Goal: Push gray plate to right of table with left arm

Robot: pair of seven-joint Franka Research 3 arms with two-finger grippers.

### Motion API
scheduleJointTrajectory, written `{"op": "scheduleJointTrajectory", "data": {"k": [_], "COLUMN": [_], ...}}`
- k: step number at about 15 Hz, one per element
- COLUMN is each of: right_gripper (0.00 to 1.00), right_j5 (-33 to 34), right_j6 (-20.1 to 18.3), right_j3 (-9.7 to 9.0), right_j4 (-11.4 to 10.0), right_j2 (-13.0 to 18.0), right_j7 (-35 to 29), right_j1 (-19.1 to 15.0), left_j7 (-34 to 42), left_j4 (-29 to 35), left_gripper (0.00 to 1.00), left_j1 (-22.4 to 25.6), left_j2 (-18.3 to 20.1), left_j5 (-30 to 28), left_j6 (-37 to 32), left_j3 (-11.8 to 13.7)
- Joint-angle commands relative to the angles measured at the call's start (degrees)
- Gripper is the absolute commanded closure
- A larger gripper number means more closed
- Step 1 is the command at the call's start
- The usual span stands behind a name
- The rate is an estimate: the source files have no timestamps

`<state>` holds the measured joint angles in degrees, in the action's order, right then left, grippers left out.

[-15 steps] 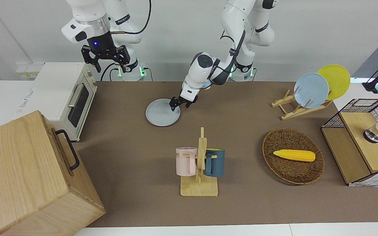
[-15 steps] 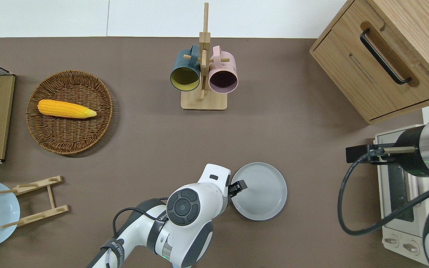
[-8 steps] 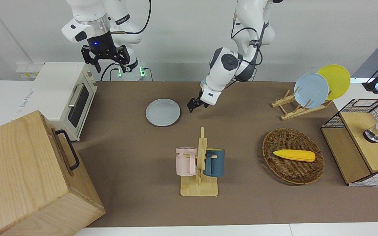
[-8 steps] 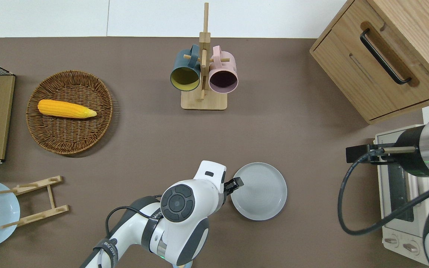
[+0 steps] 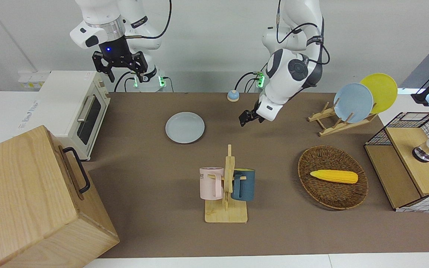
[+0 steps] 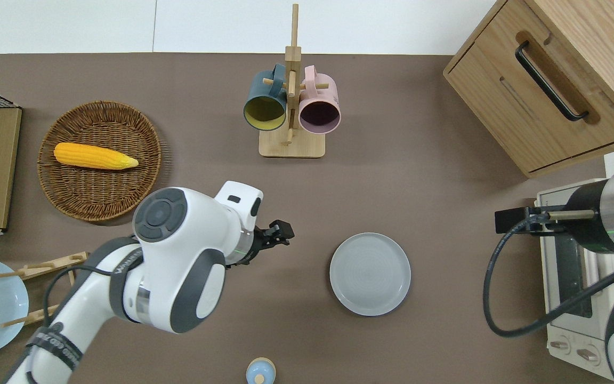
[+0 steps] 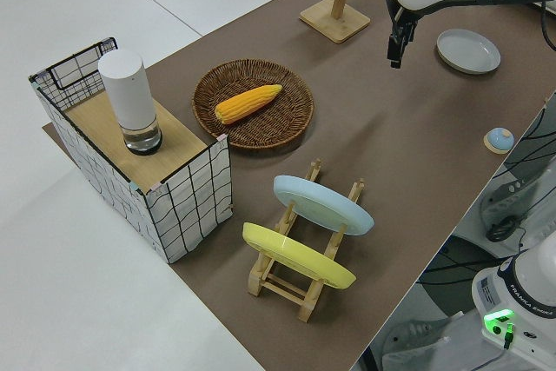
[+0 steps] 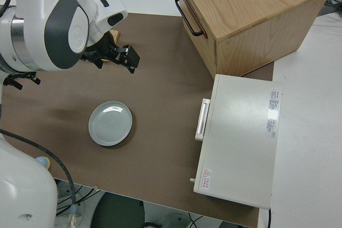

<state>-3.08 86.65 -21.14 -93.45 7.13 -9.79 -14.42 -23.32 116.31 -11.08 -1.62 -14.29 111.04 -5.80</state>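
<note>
The gray plate (image 5: 184,127) lies flat on the brown table (image 5: 143,156), toward the right arm's end and near the white toaster oven; it also shows in the overhead view (image 6: 370,273) and the right side view (image 8: 110,123). My left gripper (image 5: 245,120) is up in the air, open and empty. In the overhead view it (image 6: 280,233) is over bare table, about a plate's width from the plate toward the left arm's end. The right arm is parked, its gripper (image 5: 125,76) open.
A mug rack (image 5: 226,186) with a pink and a blue mug stands farther from the robots than the plate. A wooden cabinet (image 5: 32,201) and toaster oven (image 5: 76,108) fill the right arm's end. A corn basket (image 5: 331,176), plate rack (image 5: 348,111) and small blue knob (image 5: 233,96) are toward the left arm's end.
My left gripper has left the gray plate's rim, risen, and swung toward the left arm's end of the table. The plate has stayed where it was.
</note>
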Motion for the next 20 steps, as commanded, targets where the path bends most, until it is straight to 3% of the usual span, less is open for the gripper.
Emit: {"op": "scheduleJointTrajectory", "data": {"k": [1,5,10,20], "right_gripper": [0.005,0.005,0.005,0.005], "right_j5": [-1.23,-1.23,-1.23,-1.23], "right_j6": [0.01,0.01,0.01,-0.07], "right_j3": [-0.83,-0.83,-0.83,-0.83], "right_j4": [-1.56,-1.56,-1.56,-1.56], "right_j2": [1.57,1.57,1.57,1.57], "right_j7": [-0.59,-0.59,-0.59,-0.59], "right_j1": [-1.40,-1.40,-1.40,-1.40], "left_j7": [7.12,15.65,20.24,20.51], "left_j4": [-6.16,-11.89,-18.99,-24.02], "left_gripper": [0.01,0.01,0.01,0.01], "left_j1": [0.45,0.62,0.80,1.50], "left_j2": [0.83,1.27,3.29,3.38], "left_j5": [4.52,8.65,14.81,14.29], "left_j6": [-9.85,-15.85,-20.15,-21.75], "left_j3": [4.73,8.78,8.35,8.88]}}
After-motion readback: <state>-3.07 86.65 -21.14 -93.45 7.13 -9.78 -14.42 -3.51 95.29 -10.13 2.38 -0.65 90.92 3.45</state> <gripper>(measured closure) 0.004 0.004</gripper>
